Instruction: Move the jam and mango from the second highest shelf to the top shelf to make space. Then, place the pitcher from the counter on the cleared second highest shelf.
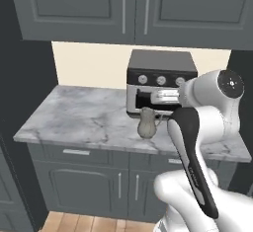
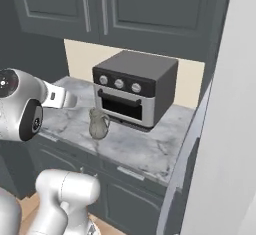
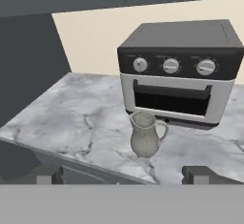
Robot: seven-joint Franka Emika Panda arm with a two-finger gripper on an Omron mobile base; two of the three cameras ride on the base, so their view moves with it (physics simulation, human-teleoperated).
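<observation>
While my hand (image 3: pixel 124 174) is wide open and empty, the pitcher (image 3: pixel 145 135) stands upright on the bench (image 3: pixel 71 118) just before the toaster oven (image 3: pixel 178 70), so a careless approach could tip it.

pitcher (image 3: pixel 145 139) upright on counter (image 3: pixel 71 118), before toaster oven (image 3: pixel 178 73)

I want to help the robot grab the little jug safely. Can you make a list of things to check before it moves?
1. Pitcher standing upright on the counter: ok.
2. Fingers spread wide apart: ok.
3. Fingers empty, nothing held: ok.
4. Pitcher apart from the toaster oven behind it: ok.
5. Handle pointing toward the oven's right side in the hand view, body free to grip: ok.
6. Fridge shelf cleared for it: cannot tell.
</observation>
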